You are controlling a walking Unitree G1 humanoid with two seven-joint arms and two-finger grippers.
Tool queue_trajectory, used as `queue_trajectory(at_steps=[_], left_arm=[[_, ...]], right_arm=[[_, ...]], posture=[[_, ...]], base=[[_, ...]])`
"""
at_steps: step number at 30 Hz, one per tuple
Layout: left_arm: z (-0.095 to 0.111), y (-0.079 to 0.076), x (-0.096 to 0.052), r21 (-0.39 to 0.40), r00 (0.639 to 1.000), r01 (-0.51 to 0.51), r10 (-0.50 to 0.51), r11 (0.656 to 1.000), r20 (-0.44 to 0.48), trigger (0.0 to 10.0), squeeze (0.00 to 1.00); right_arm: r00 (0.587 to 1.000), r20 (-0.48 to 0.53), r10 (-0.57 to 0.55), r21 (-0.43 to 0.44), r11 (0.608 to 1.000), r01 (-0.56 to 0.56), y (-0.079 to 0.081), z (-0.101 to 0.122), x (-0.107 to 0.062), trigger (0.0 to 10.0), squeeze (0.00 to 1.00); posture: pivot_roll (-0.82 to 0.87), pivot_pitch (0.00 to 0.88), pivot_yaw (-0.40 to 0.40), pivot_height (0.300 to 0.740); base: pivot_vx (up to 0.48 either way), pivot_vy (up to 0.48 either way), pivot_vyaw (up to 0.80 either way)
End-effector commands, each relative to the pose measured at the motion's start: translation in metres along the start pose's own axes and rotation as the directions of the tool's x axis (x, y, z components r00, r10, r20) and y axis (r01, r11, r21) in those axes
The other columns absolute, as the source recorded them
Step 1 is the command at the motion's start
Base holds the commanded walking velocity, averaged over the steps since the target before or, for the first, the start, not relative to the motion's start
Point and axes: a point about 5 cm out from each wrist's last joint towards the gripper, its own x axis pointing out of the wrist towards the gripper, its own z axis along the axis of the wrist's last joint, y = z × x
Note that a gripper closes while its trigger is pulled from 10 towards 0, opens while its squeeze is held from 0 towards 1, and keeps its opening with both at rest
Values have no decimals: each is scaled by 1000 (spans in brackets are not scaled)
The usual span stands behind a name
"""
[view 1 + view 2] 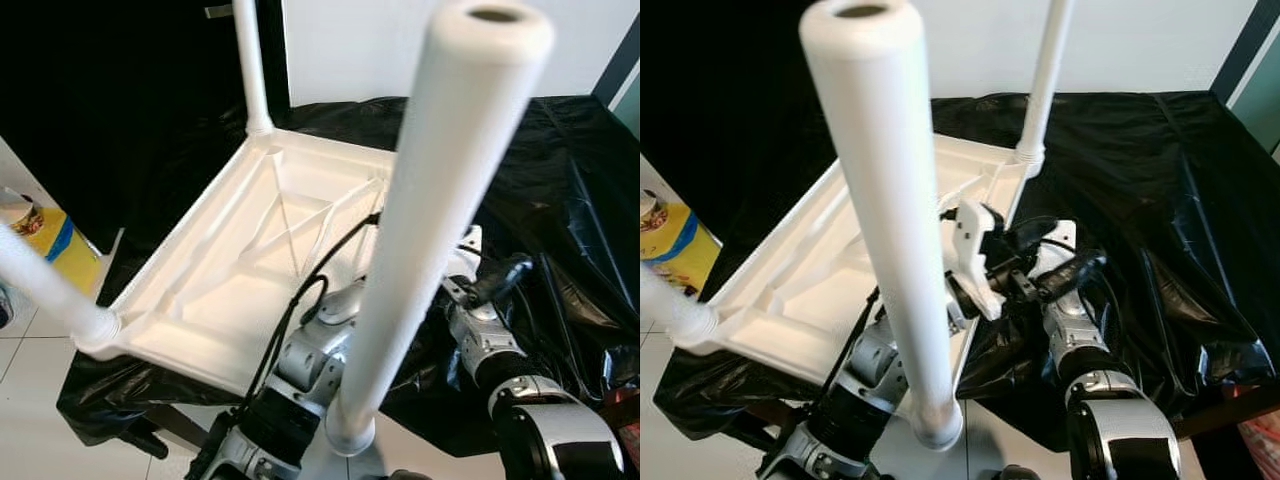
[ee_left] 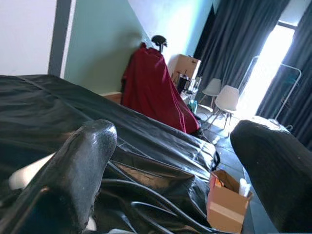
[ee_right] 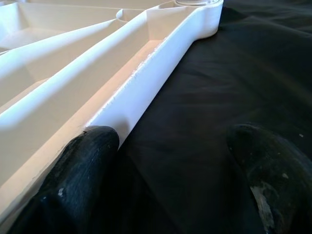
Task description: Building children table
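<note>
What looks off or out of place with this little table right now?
The tabletop lies upside down on the black sheet, ribs up, its near edge jutting past the sheet. Four legs show, one at each corner. The right claw is open beside its rim.

Legible text, labels, brands, numbers, signs: none.

The yellow and blue package (image 1: 52, 245) on the floor beyond the table's left edge carries printing too small and blurred to make out. The cardboard box (image 2: 225, 207) seen in the left wrist view has plain faces with no lettering that can be read. The white table top (image 1: 190, 300) and its legs (image 1: 430, 210) carry no markings.
</note>
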Motion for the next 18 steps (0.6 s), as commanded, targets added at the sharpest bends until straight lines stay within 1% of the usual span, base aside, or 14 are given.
queue_trajectory(at_steps=[1, 4, 7, 8, 9, 10, 11, 14, 16, 18], left_arm=[[-7, -9, 4, -23, 1000, 26, -26, 999, 0, 10000, 0], [-7, -9, 4, -19, 1000, 21, -21, 1000, 0, 10000, 0], [-8, -5, 1, -2, 1000, 3, -3, 1000, -5, 10000, 0], [-8, -5, 1, -2, 1000, 3, -3, 1000, -5, 10000, 0], [-9, -4, 0, 7, 1000, -5, 5, 1000, -7, 10000, 0], [-8, 1, -5, 28, 1000, -24, 25, 999, -14, 10000, 0], [-8, 1, -5, 28, 1000, -24, 25, 999, -14, 10000, 0], [-7, 14, -27, 76, 997, -70, 73, 995, -35, 10000, 0], [-6, 17, -34, 93, 996, -76, 81, 993, -47, 10000, 0], [-5, 22, -47, 125, 993, -81, 91, 989, -77, 10000, 0]], right_arm=[[998, -39, 46, -14, 999, -46, 14, -9, 0, 10000, 0], [999, -36, 23, -20, 1000, -24, 10, -9, 0, 10000, 0], [1000, -27, -15, -45, 999, 14, 1, -9, -2, 10000, 0], [1000, -27, -15, -45, 999, 14, 1, -9, -2, 10000, 0], [999, -22, -23, -47, 999, 22, -2, -9, -3, 10000, 0], [999, -8, -39, -51, 998, 39, -7, -9, -5, 10000, 0], [999, -8, -39, -51, 998, 39, -7, -9, -5, 10000, 0], [998, 46, -48, -73, 996, 51, -19, -9, -16, 10000, 0], [997, 64, -40, -80, 996, 45, -22, -10, -19, 10000, 0], [996, 93, -15, -91, 996, 24, -26, -9, -26, 10000, 0]], posture=[[-24, 63, 30, 740], [-22, 63, 28, 740], [-22, 63, 26, 740], [-22, 63, 26, 740], [-21, 63, 23, 740], [-22, 61, 19, 740], [-22, 61, 19, 740], [-19, 60, 15, 740], [-19, 60, 15, 740], [-22, 61, 12, 740]], base=[[0, 0, 0], [0, 0, 0], [0, 0, 0], [0, 0, 0], [0, 0, 0], [0, 0, 0], [0, 0, 0], [0, 0, 0], [0, 0, 0], [0, 0, 0]])
